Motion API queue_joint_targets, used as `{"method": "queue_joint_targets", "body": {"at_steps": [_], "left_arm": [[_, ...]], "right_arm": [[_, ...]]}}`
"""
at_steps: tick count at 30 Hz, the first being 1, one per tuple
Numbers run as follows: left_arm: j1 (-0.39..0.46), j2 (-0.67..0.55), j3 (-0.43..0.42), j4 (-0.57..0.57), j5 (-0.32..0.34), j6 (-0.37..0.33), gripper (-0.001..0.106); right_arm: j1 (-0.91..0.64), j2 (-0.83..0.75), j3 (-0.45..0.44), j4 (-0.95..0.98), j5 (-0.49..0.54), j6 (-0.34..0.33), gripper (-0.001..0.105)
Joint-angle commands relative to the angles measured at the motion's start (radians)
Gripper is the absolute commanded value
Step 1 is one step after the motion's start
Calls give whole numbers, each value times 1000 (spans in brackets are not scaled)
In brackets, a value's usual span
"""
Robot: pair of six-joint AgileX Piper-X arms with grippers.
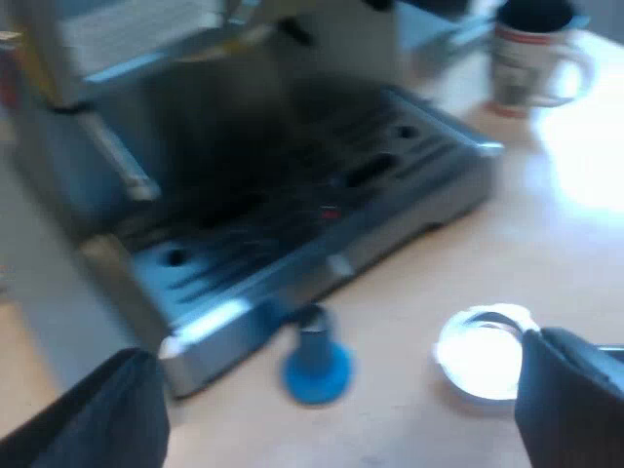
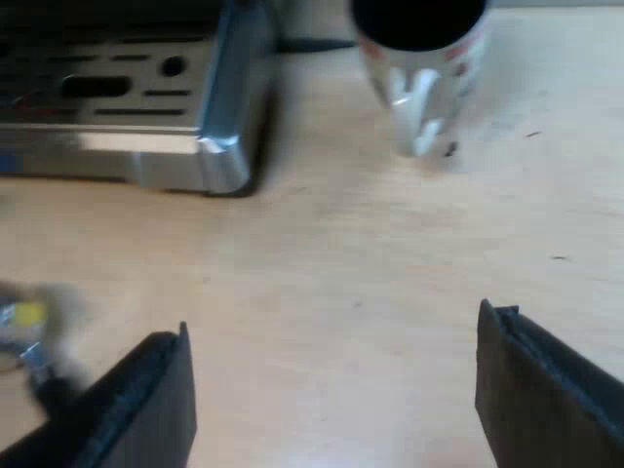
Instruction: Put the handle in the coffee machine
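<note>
In the left wrist view, the left gripper [image 1: 336, 347] is hanging low over the table [image 1: 419, 429] with its two black fingers [image 1: 570, 405] standing wide apart and gripping nothing. The metal holder [image 1: 480, 353] is lying on the table. Its bright round head is showing just beside one fingertip, and whether the two are touching cannot be told. The handle is hiding behind that finger, so its direction cannot be told either. A blue tamper [image 1: 317, 359] is standing upright on the table, farther off than the fingers and between them as seen, just before the front edge of the drip tray of the espresso machine [image 1: 292, 224]. It is sitting near the holder's head but apart from it. A mug [image 1: 531, 58] is standing on the table beyond the machine's far corner, well apart from the holder. In the right wrist view, the right gripper [image 2: 332, 320] is hovering over the table [image 2: 331, 224] with its fingers [image 2: 136, 409] spread wide and holding nothing. The mug [image 2: 419, 68] is standing upright ahead of it, near the corner of the espresso machine [image 2: 127, 97] but not touching it. A blurred yellowish thing [image 2: 24, 327] is lying beside one finger, too unclear to name.
</note>
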Motion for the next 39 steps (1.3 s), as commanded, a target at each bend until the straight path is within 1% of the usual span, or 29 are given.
{"method": "queue_joint_targets", "body": {"at_steps": [1, 2, 3, 6, 8, 10, 11, 12, 14, 16, 18, 20, 21, 23, 24, 25, 26, 27, 28, 29, 30, 32, 35, 37, 39], "left_arm": [[-14, 49, -18, 8, 59, 49, 75], [-22, 67, -21, 11, 67, 67, 75], [-37, 100, -26, 14, 70, 101, 75], [-82, 154, -33, 36, 70, 161, 75], [-130, 190, -34, 62, 70, 185, 75], [-135, 198, -34, 67, 70, 188, 75], [-184, 233, -34, 87, 70, 202, 75], [-229, 256, -34, 100, 70, 203, 75], [-287, 288, -34, 105, 70, 203, 75], [-327, 309, -34, 104, 60, 209, 79], [-378, 337, -34, 104, 34, 231, 83], [-407, 359, -34, 98, 10, 232, 83], [-424, 372, -34, 91, -3, 233, 83], [-442, 389, -34, 83, -14, 233, 83], [-444, 394, -34, 80, -14, 233, 83], [-449, 416, -34, 69, -14, 233, 83], [-449, 430, -34, 55, -12, 233, 83], [-449, 446, -34, 40, -12, 233, 83], [-449, 453, -34, 33, -12, 233, 83], [-449, 463, -34, 20, -12, 233, 83], [-454, 467, -34, 7, -12, 233, 83], [-471, 467, -34, -9, -12, 225, 83], [-511, 467, -34, -25, -14, 186, 83], [-534, 471, -31, -33, -17, 163, 83], [-545, 473, -30, -43, -24, 155, 83]], "right_arm": [[28, 56, -43, 38, -56, -18, 63], [48, 86, -60, 60, -71, -20, 63], [71, 116, -75, 78, -83, -20, 63], [136, 173, -97, 103, -92, -23, 63], [183, 203, -102, 107, -92, -23, 63], [209, 218, -102, 107, -87, -23, 63], [222, 225, -102, 107, -84, -23, 63], [276, 254, -102, 107, -60, -14, 63], [388, 308, -102, 104, 36, 18, 63], [446, 338, -102, 97, 73, 41, 63], [529, 382, -102, 78, 148, 96, 63], [578, 413, -102, 67, 206, 125, 63], [609, 437, -102, 60, 234, 144, 60], [632, 464, -102, 57, 256, 167, 56], [664, 497, -102, 54, 274, 205, 45], [678, 521, -102, 55, 277, 220, 38], [692, 546, -102, 55, 277, 238, 29], [704, 575, -102, 55, 277, 262, 18], [709, 585, -102, 55, 277, 279, 12], [719, 612, -99, 42, 274, 311, 0], [730, 636, -94, 22, 270, 330, 0], [750, 665, -80, -14, 269, 332, 0], [784, 701, -37, -86, 269, 332, 0], [807, 721, -8, -128, 269, 350, 0], [828, 759, 24, -166, 269, 388, 0]]}}
